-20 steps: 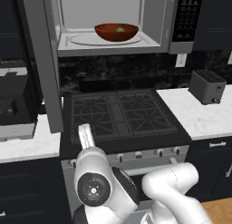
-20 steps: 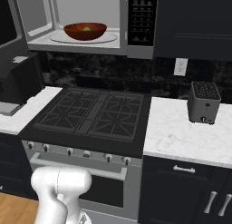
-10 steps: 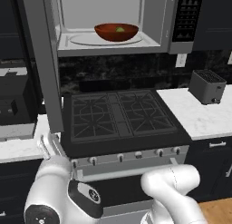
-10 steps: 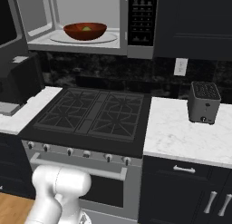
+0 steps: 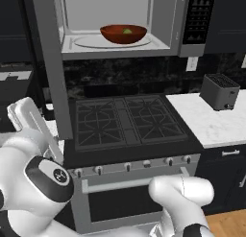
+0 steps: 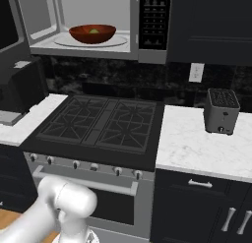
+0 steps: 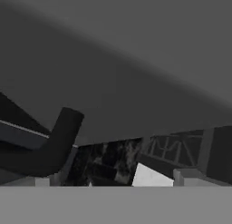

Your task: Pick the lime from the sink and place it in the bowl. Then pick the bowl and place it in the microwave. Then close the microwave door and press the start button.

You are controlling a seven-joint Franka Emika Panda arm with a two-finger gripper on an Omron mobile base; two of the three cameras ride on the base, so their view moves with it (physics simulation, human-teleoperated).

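Sitting on the round glass plate inside the microwave (image 5: 120, 25), the bowl (image 5: 123, 33) shows in the left base view as a wide, shallow, reddish-brown dish with a soft sheen, and the lime (image 5: 127, 31) peeks over its rim as a small yellow-green spot. The microwave door (image 5: 48, 63) stands swung open at the left, seen nearly edge-on as a tall grey slab reaching down toward the stove (image 5: 127, 123). A grey toaster (image 5: 219, 91) sits on the white counter (image 5: 211, 121) to the right. The arm's white hand is low at the left, beside the door's lower end.

From the right base view the bowl (image 6: 92, 33) rests well inside the pale cavity of the microwave (image 6: 93, 25), the lime (image 6: 93, 30) lying in it. The black button panel (image 6: 154, 20) is just to the right of the cavity. The toaster (image 6: 222, 110) stands on the counter (image 6: 197, 143) beside the stove (image 6: 98, 124).

In the hand view a broad grey surface lies close overhead, with a bit of stove grate (image 7: 174, 148) below it. The gripper (image 7: 113, 181) has its fingers spread wide apart, with nothing between them.
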